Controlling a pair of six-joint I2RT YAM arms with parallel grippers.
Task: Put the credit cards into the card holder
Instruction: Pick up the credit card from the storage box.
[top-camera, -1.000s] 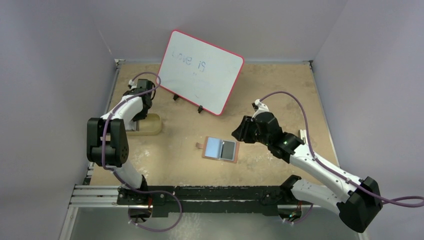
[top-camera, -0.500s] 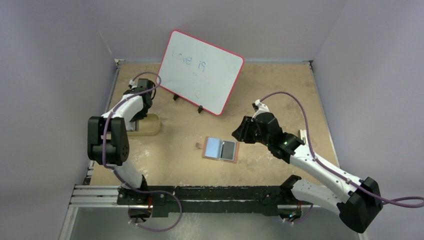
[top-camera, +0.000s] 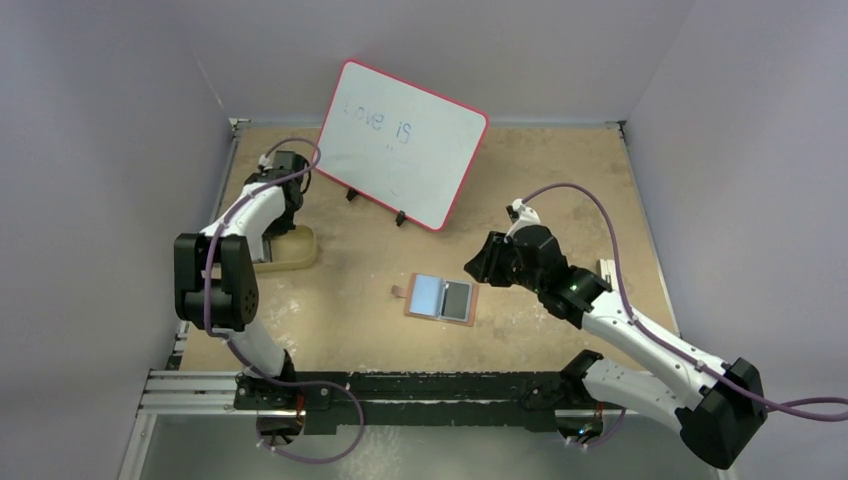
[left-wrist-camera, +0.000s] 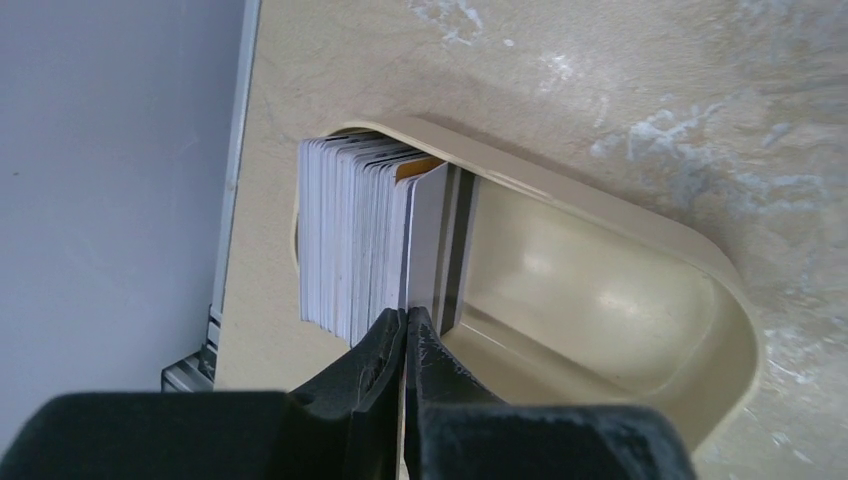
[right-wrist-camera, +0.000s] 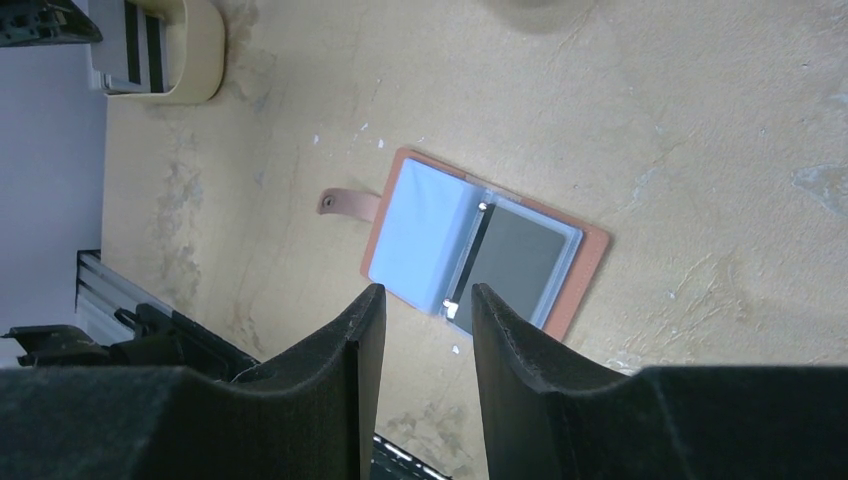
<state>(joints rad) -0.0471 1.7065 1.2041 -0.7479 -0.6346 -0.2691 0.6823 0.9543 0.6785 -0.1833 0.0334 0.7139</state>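
Left hand (left-wrist-camera: 405, 335) is pinched closed, arm stretched forward; right hand (right-wrist-camera: 420, 300) hovers, fingers apart.

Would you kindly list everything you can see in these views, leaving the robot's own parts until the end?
credit cards: one stack, too many to count, white to grey, standing on edge at one end of the tray.
tray: one, tan, oval, at the left side of the table.
card holder: one, brown outside and pale blue inside, lying open at the table's centre with its tab strap out flat.
whiteboard: one, white with a red rim, propped up at the back, with handwriting on it.
table: one, tan, with a worn surface.
left gripper: one, black, over the tray, pinched shut on the edge of one card.
right gripper: one, black, open, off the table near the card holder.
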